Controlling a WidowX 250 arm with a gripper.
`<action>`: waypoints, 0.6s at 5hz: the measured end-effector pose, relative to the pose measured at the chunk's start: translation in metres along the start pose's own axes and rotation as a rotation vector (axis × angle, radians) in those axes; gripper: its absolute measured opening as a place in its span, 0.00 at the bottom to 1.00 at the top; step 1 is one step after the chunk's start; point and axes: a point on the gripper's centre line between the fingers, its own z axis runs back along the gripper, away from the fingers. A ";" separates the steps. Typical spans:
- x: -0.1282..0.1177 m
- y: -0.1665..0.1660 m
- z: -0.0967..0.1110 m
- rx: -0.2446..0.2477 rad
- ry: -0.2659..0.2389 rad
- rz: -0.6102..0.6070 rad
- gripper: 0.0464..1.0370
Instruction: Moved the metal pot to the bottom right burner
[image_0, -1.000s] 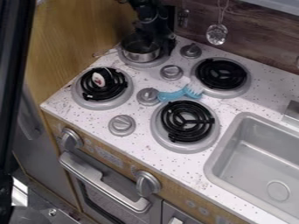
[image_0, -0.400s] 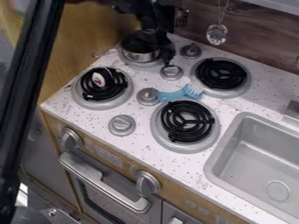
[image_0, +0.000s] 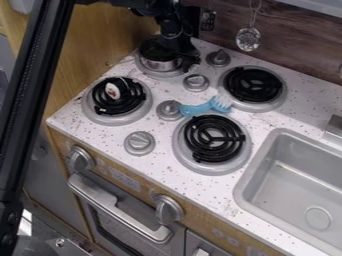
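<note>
Metal pot (image_0: 157, 64) on the top left burner (image_0: 162, 74), pincer (image_0: 190, 62) at its right side, clenched or released I cannot tell, blue brush (image_0: 197, 108) on the tabletop (image_0: 99, 135) by the bottom right burner (image_0: 212, 169)

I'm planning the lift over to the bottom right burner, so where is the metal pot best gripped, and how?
Probably by the rim, from above, on the picture's right side of the metal pot. It stands upright with its top open, so the wall there should be pinchable; the gripper hangs on that side, while the wooden panel rises beyond the left.
</note>
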 end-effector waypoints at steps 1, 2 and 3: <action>-0.001 -0.002 -0.001 -0.014 0.001 -0.002 0.12; 0.002 -0.004 0.002 -0.032 -0.028 -0.027 0.05; 0.002 -0.015 0.013 -0.083 -0.070 -0.094 0.04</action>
